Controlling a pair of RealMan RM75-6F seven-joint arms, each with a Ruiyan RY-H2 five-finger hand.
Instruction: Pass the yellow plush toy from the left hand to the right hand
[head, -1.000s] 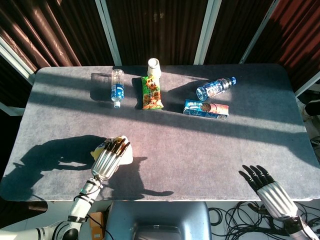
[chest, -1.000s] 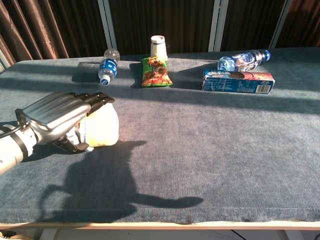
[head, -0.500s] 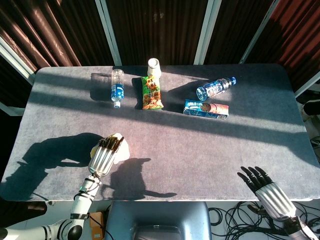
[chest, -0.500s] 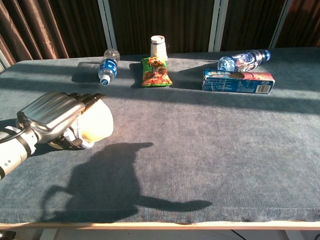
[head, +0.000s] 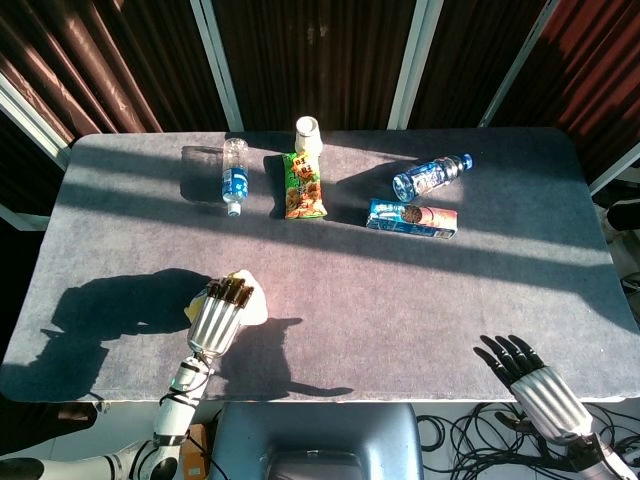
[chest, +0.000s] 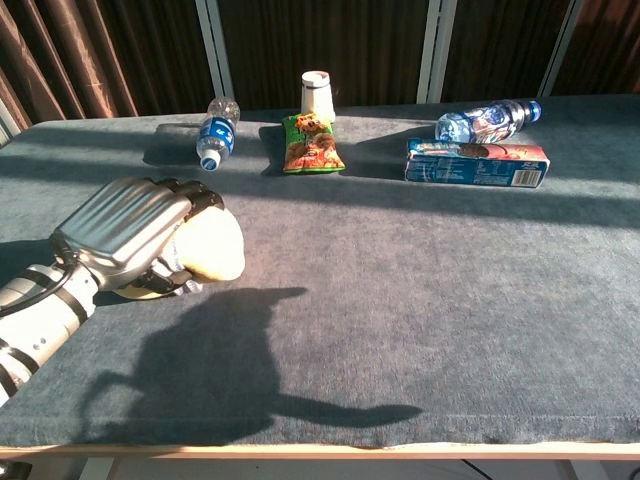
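Note:
The yellow plush toy (head: 248, 299) is a pale rounded lump near the front left of the grey table (head: 400, 300). My left hand (head: 221, 312) lies over it from the front, fingers curled around its top, and grips it. In the chest view the same left hand (chest: 133, 229) covers the toy (chest: 213, 246) from the left, and the shadow beneath them falls toward the front edge. My right hand (head: 524, 372) hovers just off the table's front right edge, palm down, fingers apart and holding nothing. The chest view does not show it.
Along the far side lie a water bottle (head: 234, 176), a green snack bag (head: 303, 186), a white cup (head: 308, 133), a second bottle (head: 431, 176) and a blue carton (head: 412, 218). A grey seat back (head: 315, 440) and cables (head: 460, 435) sit below the front edge.
My left hand has shifted slightly to the right with the toy in its grip. The right hand has drifted a little toward the front and stays open.

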